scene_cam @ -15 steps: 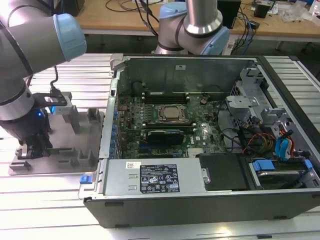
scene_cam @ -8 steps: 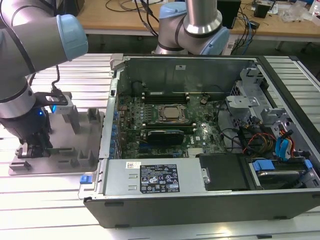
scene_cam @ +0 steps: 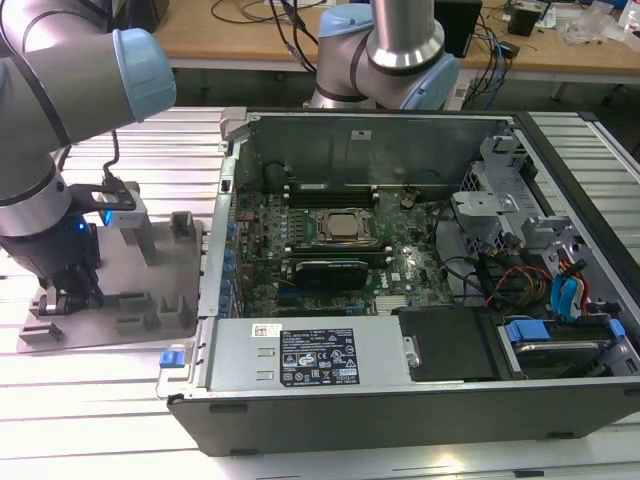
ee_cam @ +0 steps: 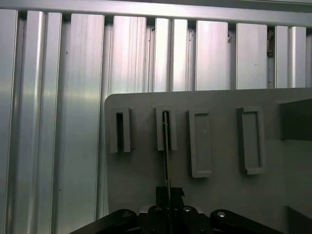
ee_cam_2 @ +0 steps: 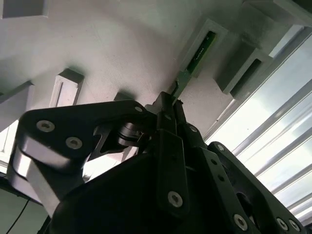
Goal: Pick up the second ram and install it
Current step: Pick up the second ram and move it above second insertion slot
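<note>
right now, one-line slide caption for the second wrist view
Gripper shut on the second ram, its far end in a slot of the grey holder.

We take this for a robotics lab or test workshop, not a home or an office. In the exterior view the work surface is a ribbed aluminium table built of slotted profiles. From the centre toward three o'clock an open computer case lies on it, its motherboard bare. At nine o'clock a grey slotted holder sits under a robot arm; in the first wrist view the second ram stands in one slot. At twelve o'clock further grey-and-blue arm joints rise before a wooden bench strewn with cables.
</note>
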Available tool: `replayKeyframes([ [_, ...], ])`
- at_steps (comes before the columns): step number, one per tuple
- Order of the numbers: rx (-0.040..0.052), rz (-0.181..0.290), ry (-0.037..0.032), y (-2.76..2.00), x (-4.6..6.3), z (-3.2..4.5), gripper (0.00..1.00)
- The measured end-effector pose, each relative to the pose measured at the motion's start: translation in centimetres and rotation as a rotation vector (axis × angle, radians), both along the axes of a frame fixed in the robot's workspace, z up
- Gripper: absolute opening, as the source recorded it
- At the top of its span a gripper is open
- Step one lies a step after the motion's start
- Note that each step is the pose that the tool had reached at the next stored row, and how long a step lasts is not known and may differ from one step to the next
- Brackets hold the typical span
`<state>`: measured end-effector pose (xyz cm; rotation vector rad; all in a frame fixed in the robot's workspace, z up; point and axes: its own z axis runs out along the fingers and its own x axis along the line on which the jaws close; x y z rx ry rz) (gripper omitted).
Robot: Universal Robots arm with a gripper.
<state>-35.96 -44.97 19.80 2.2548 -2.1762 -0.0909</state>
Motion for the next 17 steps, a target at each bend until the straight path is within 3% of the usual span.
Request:
replayKeyframes([
  [11,0.0021,0.0,-0.0001,-0.01,0.0,0.01,0.11],
  [17,0.0018,0.0,0.0,0.0,0.0,1.42,0.11],
])
